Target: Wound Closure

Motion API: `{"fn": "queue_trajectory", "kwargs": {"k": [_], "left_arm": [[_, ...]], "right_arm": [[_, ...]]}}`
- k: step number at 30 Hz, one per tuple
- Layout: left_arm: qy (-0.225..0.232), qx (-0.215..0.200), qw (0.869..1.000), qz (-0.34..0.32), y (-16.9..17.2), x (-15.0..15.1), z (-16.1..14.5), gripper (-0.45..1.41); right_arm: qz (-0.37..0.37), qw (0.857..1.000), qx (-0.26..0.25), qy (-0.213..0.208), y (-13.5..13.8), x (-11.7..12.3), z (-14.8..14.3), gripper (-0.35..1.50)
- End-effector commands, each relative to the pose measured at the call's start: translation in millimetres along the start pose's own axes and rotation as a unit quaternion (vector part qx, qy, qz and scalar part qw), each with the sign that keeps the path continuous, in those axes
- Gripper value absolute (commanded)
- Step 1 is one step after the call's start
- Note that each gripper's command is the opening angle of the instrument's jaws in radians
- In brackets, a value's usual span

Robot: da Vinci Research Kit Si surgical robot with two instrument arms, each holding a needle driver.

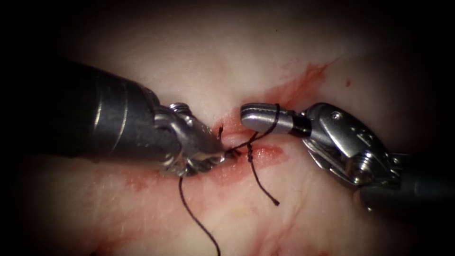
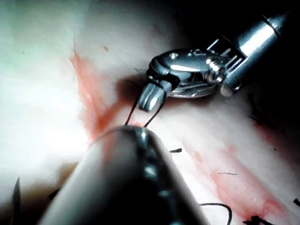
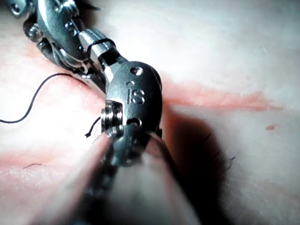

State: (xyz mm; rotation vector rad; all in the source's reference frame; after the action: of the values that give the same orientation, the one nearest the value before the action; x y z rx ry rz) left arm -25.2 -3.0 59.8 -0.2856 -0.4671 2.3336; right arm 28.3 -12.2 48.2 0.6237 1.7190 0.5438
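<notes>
Two loose strands of thread [image 1: 196, 220] trail toward you across the near tissue [image 1: 308, 208], one long, one a short cut end [image 1: 263, 185]. Just behind them, your left tool [image 1: 219, 155] sits at the cut [image 1: 265, 151], its jaws clenched on the thread right at the knot. Across the cut on the right side, your right tool [image 1: 258, 117] has its jaws closed together with a loop of thread wound around them, running taut down to the knot. Beyond, red fluid [image 1: 308, 78] streaks along the cut. I cannot tell where the needle is.
</notes>
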Motion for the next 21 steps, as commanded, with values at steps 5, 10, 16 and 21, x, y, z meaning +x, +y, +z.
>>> {"fn": "queue_trajectory", "kwargs": {"k": [5,10,16,21], "left_arm": [[0.022,-0.001,1.000,0.003,0.1,1.1,-0.9,-0.45],[0.034,0.002,0.999,0.002,0.5,1.7,-1.5,-0.45],[0.045,0.002,0.999,-0.001,1.4,2.3,-1.9,-0.45],[0.048,0.005,0.999,-0.003,1.6,2.9,-1.6,-0.45]], "right_arm": [[-0.011,0.996,0.016,-0.090,0.5,-0.9,0.0,-0.35],[-0.011,0.988,0.027,-0.154,0.1,-1.8,-0.1,-0.35],[-0.018,0.972,0.059,-0.226,-0.9,-1.0,1.0,-0.35],[-0.012,0.948,0.084,-0.308,-2.4,0.0,1.6,-0.35]]}}
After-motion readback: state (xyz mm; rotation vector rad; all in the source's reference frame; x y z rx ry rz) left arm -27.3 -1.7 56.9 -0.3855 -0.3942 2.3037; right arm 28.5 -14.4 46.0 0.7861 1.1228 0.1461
